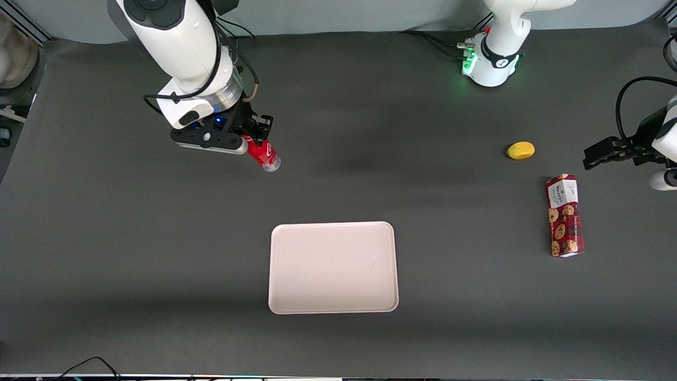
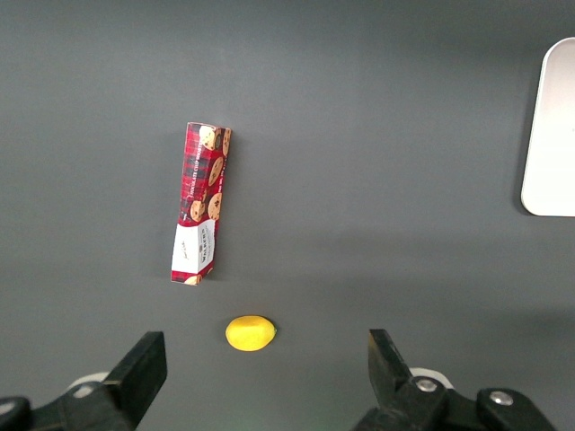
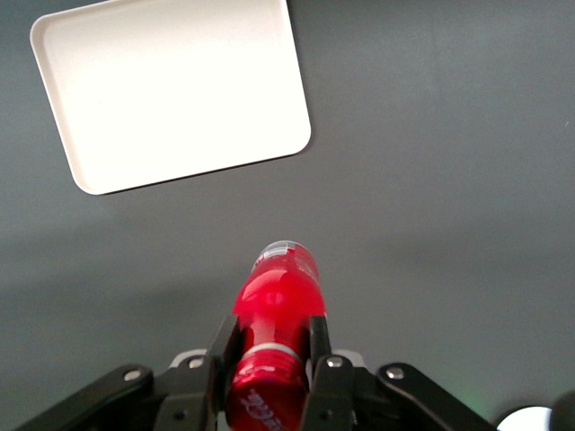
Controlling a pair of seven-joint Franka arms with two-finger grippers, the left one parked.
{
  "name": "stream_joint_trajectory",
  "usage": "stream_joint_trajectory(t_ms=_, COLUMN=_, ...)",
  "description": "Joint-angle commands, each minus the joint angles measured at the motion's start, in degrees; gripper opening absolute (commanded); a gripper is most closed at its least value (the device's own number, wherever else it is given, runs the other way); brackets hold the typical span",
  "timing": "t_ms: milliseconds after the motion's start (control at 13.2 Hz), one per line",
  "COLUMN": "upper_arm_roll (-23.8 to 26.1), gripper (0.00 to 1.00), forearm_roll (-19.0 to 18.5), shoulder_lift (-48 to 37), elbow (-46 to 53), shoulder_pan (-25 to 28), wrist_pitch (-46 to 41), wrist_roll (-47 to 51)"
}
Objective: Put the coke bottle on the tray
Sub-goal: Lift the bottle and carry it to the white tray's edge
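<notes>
Gripper [image 1: 253, 138] clamped on bottle [image 1: 264, 155] near cap end, upper left of front frame, base tilted down, clear of tabletop [image 1: 106, 254]. Tray [image 1: 333, 267] at lower centre, bare, well apart. Grip near cap likely leaves base free for setting down.

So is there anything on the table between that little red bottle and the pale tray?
No. The gripper holds the coke bottle above bare dark mat; nothing lies between it and the tray, as front and right wrist views both show.
</notes>
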Motion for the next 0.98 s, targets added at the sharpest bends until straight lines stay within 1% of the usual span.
stream_joint_trajectory(t_ms=0, upper_arm_roll=-1.00, gripper=0.00, forearm_roll=-1.34, shoulder_lift=5.65, elbow=3.19, shoulder_pan=0.54, wrist_pitch=2.41, wrist_roll=-0.83)
stream_joint_trajectory(t_ms=75, upper_arm_roll=-1.27, gripper=0.00, forearm_roll=-3.18, shoulder_lift=7.76, elbow=4.24, shoulder_pan=0.45, wrist_pitch=3.21, wrist_roll=-0.91)
stream_joint_trajectory(t_ms=226, upper_arm_roll=-1.45, gripper=0.00, forearm_roll=-9.59, shoulder_lift=13.46, elbow=7.49, shoulder_pan=0.97, wrist_pitch=3.48, wrist_roll=-0.65)
stream_joint_trajectory(t_ms=302, upper_arm_roll=-1.45, gripper=0.00, forearm_roll=-11.18, shoulder_lift=16.71, elbow=9.86, shoulder_pan=1.24, wrist_pitch=4.01, wrist_roll=-0.30)
stream_joint_trajectory(t_ms=528, upper_arm_roll=-1.62, gripper=0.00, forearm_roll=-12.25, shoulder_lift=23.14, elbow=14.26, shoulder_pan=1.42, wrist_pitch=7.43, wrist_roll=-0.04)
stream_joint_trajectory(t_ms=604, upper_arm_roll=-2.84, gripper=0.00, forearm_roll=-12.52, shoulder_lift=24.99, elbow=15.67, shoulder_pan=2.55, wrist_pitch=9.00, wrist_roll=0.31)
stream_joint_trajectory(t_ms=755, upper_arm_roll=-8.71, gripper=0.00, forearm_roll=-13.74, shoulder_lift=27.37, elbow=17.69, shoulder_pan=7.89, wrist_pitch=10.07, wrist_roll=0.31)
stream_joint_trajectory(t_ms=830, upper_arm_roll=-11.88, gripper=0.00, forearm_roll=-13.75, shoulder_lift=28.16, elbow=17.88, shoulder_pan=10.27, wrist_pitch=11.73, wrist_roll=0.40)
stream_joint_trajectory(t_ms=906, upper_arm_roll=-14.00, gripper=0.00, forearm_roll=-13.66, shoulder_lift=28.95, elbow=17.88, shoulder_pan=11.69, wrist_pitch=13.75, wrist_roll=0.23)
